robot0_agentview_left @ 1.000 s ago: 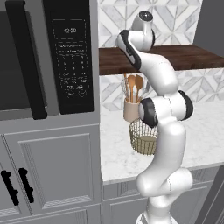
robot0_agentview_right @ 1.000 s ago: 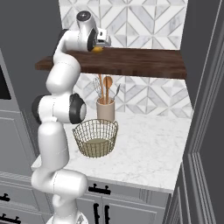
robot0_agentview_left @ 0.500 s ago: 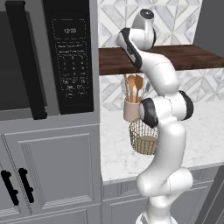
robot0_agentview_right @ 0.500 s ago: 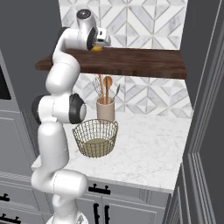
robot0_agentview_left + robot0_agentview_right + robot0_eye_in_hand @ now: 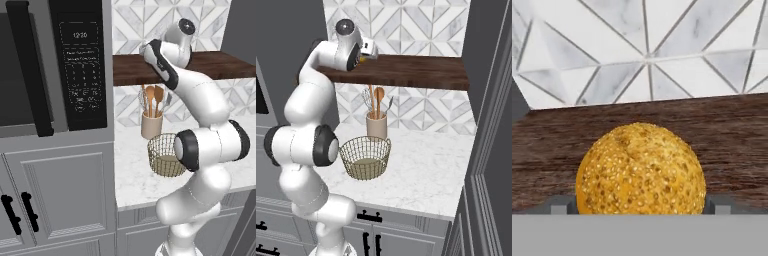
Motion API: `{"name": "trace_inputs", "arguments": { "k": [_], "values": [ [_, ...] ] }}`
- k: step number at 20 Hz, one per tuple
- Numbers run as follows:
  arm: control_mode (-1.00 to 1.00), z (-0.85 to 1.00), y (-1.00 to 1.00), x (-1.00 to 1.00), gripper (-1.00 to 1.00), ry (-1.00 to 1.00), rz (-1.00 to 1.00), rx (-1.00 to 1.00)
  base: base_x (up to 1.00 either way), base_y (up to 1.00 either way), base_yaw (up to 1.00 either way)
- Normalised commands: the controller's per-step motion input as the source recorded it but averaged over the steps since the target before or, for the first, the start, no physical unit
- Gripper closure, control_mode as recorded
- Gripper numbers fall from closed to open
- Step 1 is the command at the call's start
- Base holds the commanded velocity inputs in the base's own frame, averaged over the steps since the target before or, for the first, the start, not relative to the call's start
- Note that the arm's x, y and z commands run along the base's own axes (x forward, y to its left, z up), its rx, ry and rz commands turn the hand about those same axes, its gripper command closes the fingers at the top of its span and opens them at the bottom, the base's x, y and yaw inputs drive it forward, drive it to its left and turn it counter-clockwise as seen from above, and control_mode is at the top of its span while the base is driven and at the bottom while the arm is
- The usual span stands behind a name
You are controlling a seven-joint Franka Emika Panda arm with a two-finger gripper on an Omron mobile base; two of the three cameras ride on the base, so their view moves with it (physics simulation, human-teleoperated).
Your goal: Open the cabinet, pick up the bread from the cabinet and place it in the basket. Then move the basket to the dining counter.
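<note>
bread [image 5: 641,169]: held between the fingers, being carried over the shelf [image 5: 406,70]
fingers [image 5: 718,204]: flanking it at mid-height, in contact
feel: probably light and squishy, so pinching the middle gently

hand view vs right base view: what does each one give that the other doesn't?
Hand view alone: the bread's seeded crust up close, sitting between the jaws, which flank it on both sides. Right base view alone: the wire basket on the white counter, the utensil cup behind it, and the arm. Shared: the dark wooden shelf and the diamond-tile wall.
</note>
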Motion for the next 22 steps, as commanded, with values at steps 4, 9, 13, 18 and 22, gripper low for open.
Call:
{"name": "trace_inputs", "arguments": {
  "k": [4, 9, 13, 18, 22],
  "values": [
    [-1.0, 0.74, 0.0, -1.0, 1.0, -0.03, -0.05, 0.05, 0.0, 0.0, 0.0],
    [-1.0, 1.0, 0.0, -1.0, 1.0, 0.0, -0.03, 0.01, 0.0, 0.0, 0.0],
    [-1.0, 0.73, -0.01, -1.0, 1.0, 0.1, -0.04, 0.0, 0.0, 0.0, 0.0],
    [-1.0, -0.24, -0.27, -1.0, 1.0, -0.05, -0.03, 0.0, 0.0, 0.0, 0.0],
    [-1.0, -0.8, -0.11, -1.0, 1.0, -0.08, -0.02, 0.0, 0.0, 0.0, 0.0]
  ]
}}
